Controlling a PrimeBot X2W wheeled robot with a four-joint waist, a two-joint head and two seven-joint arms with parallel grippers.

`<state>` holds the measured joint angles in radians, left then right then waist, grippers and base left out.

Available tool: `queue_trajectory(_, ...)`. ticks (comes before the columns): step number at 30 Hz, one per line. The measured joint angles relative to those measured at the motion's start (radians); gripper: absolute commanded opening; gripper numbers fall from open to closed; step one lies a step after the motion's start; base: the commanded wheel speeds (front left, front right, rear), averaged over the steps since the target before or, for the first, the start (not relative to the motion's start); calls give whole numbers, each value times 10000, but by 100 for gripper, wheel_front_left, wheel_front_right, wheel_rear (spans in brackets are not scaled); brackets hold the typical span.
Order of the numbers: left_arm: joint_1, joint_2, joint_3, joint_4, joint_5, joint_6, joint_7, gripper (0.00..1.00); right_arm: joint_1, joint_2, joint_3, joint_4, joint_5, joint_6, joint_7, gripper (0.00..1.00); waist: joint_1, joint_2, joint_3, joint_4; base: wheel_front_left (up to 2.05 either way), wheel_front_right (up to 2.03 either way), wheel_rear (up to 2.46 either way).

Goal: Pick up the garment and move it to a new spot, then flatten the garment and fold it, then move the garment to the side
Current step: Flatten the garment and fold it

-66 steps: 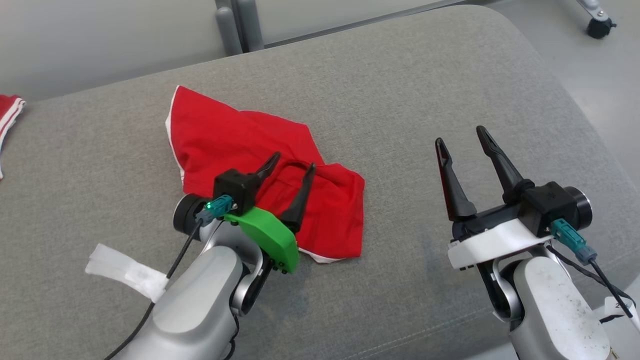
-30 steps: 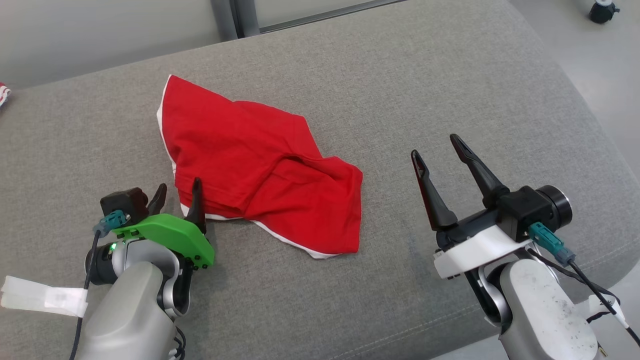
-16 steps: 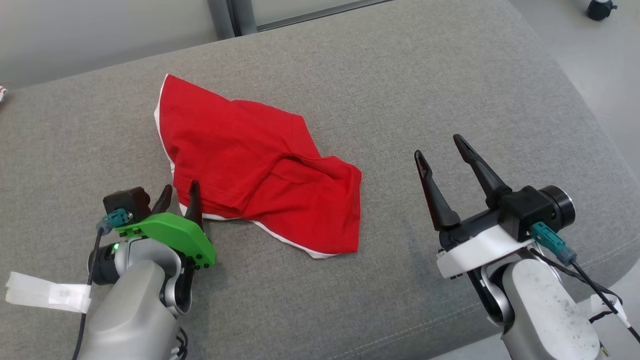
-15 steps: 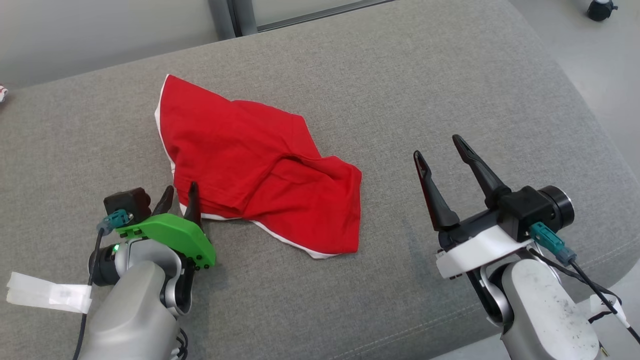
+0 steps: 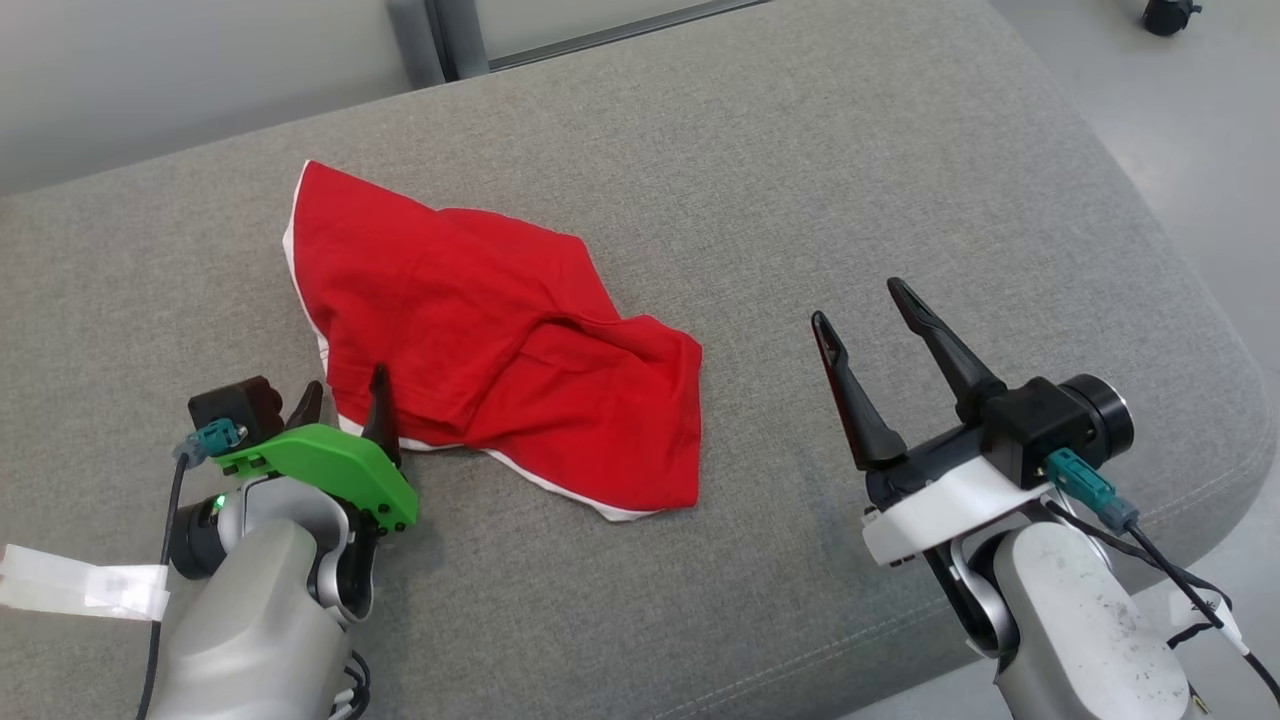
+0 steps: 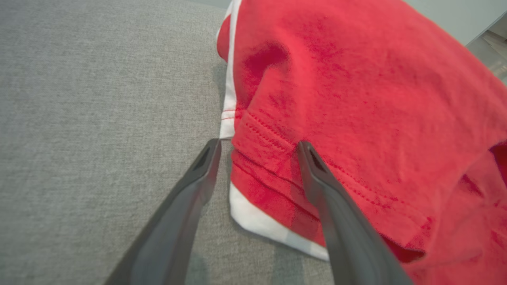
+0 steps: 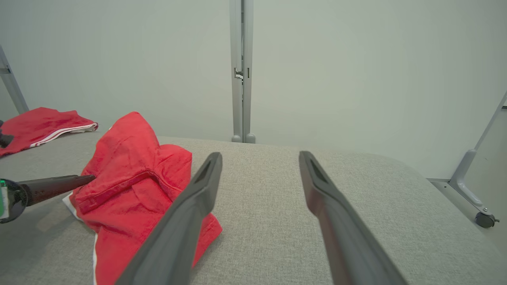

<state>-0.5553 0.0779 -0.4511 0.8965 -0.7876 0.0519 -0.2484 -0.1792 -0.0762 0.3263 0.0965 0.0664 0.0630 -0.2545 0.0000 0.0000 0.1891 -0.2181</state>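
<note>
The crumpled red, white-trimmed cloth garment (image 5: 480,350) lies on the grey fabric cushion (image 5: 800,150). My left gripper (image 5: 344,385), parted, straddles the garment's near-left hem. My right gripper (image 5: 858,303), spread and empty, is well to the garment's right.

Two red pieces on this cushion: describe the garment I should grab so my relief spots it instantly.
Start at the wide grey cushion and find the left claw on its green mount. The red garment lies crumpled right at that claw's tips, thin white trim on its edge; the other red piece lies far off to the left and shows white stripes.
</note>
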Motion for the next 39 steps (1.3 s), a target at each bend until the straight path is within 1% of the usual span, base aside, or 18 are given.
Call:
queue_trajectory(4,-201,-29,6,111,0,-86,0,100,-1,-10,-96,0,0,-4,0,100,0,0,64,-85,0,0,0)
queue_trajectory(5,-244,-46,6,155,2,-88,-2,96,-1,-13,-117,0,0,-4,0,100,0,0,73,-94,0,0,0)
queue_trajectory(6,-277,-56,6,207,2,-90,-2,86,-1,-13,-123,0,0,-4,0,100,0,0,80,-101,0,0,0)
queue_trajectory(8,-315,-59,0,303,13,-92,-2,42,-1,-10,-121,0,0,-4,0,100,0,0,92,-115,0,0,0)
queue_trajectory(9,-334,-59,2,324,59,-90,-2,0,-2,-10,-123,0,-2,-4,-2,100,0,0,97,-121,0,0,0)
queue_trajectory(15,-648,-46,100,-52,489,-82,-2,0,-2,-35,-337,-17,0,-46,0,100,0,0,107,-68,0,0,0)
queue_trajectory(17,-898,-46,190,-564,844,-73,-2,0,-1,-50,-426,-29,0,-115,-2,100,0,0,90,48,0,0,0)
queue_trajectory(19,-963,-54,211,-794,941,-75,-2,0,0,-48,-431,-31,0,-115,-2,100,0,0,80,95,0,0,0)
queue_trajectory(21,-1156,-69,253,-1530,1438,-73,-2,0,0,-33,-426,-35,4,-115,-2,100,0,0,32,237,0,0,0)
queue_trajectory(22,-1156,-69,253,-1530,1438,-73,-2,0,0,-33,-426,-35,4,-115,-2,100,0,0,32,237,0,0,0)
queue_trajectory(30,-1317,-253,173,-3279,2466,-63,-33,0,4,23,-293,-8,21,-107,-2,100,0,0,-261,449,0,0,0)
queue_trajectory(32,-1316,-255,-21,-3599,2640,-61,-33,0,20,21,-318,-6,21,-107,0,100,0,0,-336,469,0,0,0)
queue_trajectory(35,-1290,-278,-711,-3893,3108,-111,-33,0,33,23,-339,12,23,-107,0,100,0,0,-435,498,0,0,0)
queue_trajectory(39,-895,-332,-1701,-3745,3402,-339,-35,0,33,48,-217,38,40,-104,0,100,0,0,-522,452,0,0,0)
